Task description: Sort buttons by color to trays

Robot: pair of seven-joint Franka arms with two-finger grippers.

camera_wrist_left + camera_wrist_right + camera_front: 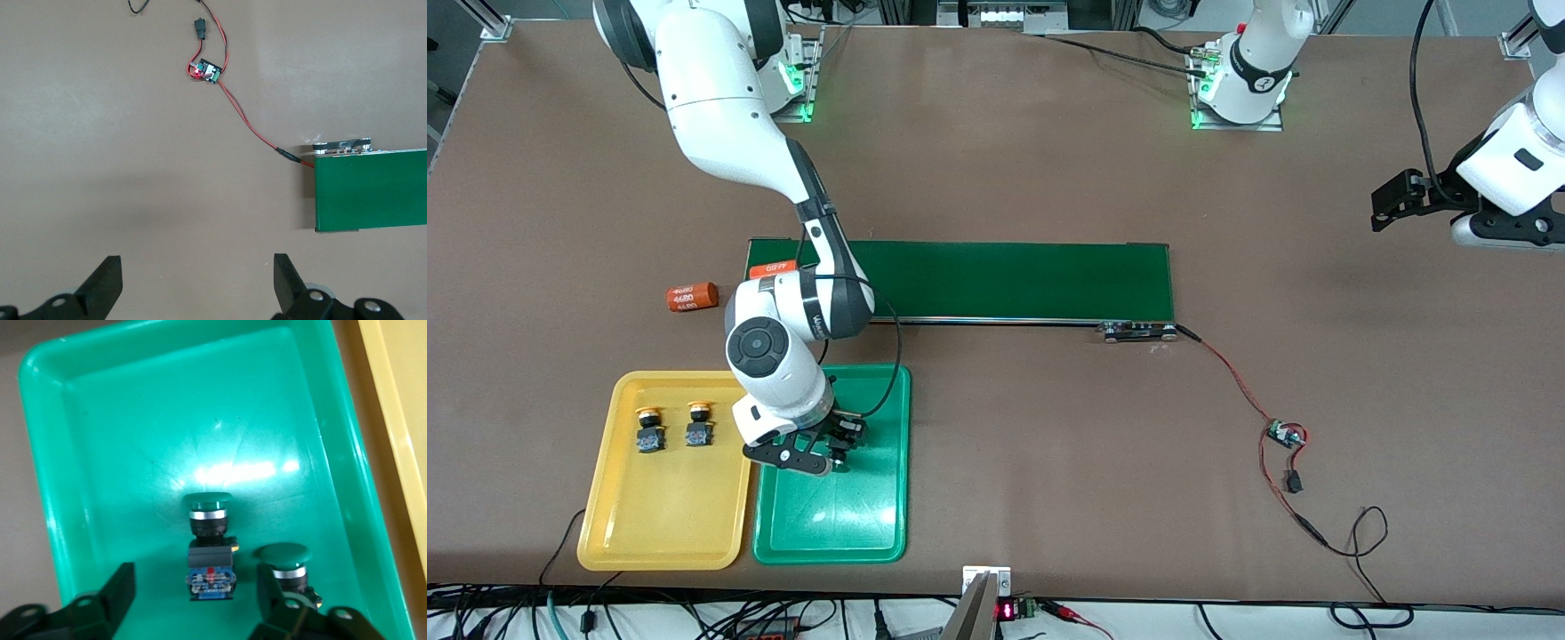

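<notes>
While the left arm waits high over the bare tabletop (1049, 444) at its own end, its left tool (193, 283) spread wide and empty, the right arm reaches down into the green tray (871, 533). The right tool (193, 600) hangs low over that tray, its fingers (117, 590) spread, with one green-capped button (210, 550) lying on the tray floor between them and not pinched. A second green-capped button (288, 570) lies in the same tray just beside the first, close against one finger.

The yellow tray (658, 524) sits just beside the green tray, toward the right arm's end of the tabletop. It holds two yellow-capped buttons (674, 427) side by side, near the edge farther from the front camera.

All four buttons appear to be in the matching trays, so the sorting looks finished; what seems left is only for the right arm to lift clear. Farther from the front camera lie a dark green conveyor belt (1005, 280) and an orange cylinder (693, 296).
</notes>
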